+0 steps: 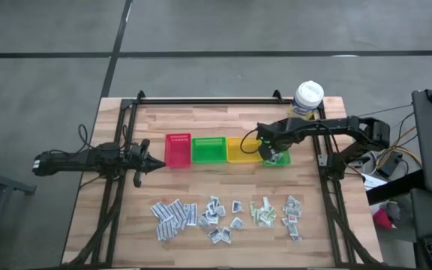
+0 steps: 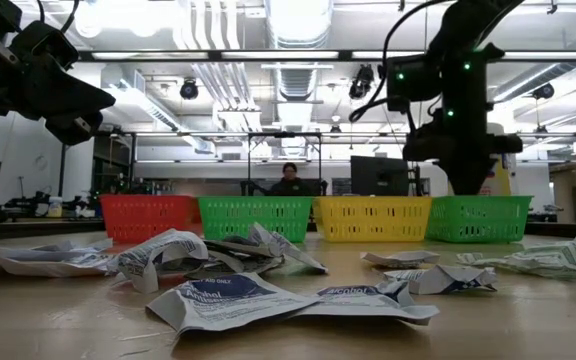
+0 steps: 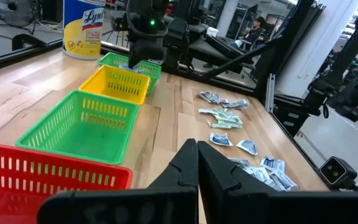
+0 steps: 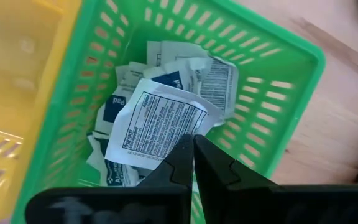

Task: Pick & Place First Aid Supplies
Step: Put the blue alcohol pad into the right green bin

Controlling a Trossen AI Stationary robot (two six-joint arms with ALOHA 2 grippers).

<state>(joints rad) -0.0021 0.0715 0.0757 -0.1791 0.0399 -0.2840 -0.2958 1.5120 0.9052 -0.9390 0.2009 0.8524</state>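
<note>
Dark right gripper [image 4: 192, 146] fingers pressed together, holding a sachet, poised over the end green bin [image 4: 272, 87], which holds several first aid sachets [image 4: 160, 121]. Left gripper [image 1: 158, 163] also closed, beside the red bin [image 1: 178, 149]. More sachets [image 1: 223, 214] lie scattered on the wooden table [image 1: 223, 187].

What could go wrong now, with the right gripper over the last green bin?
1. The right gripper is shut on a white-blue sachet above the far green bin. The pinch is only at the sachet's edge, so it may slip out early.
2. The yellow bin touches the green one, so a drifting sachet might land in it.
3. Many sachets lie crowded on the table, so later picks may lift two.

The left gripper waits shut beside the red bin.
</note>
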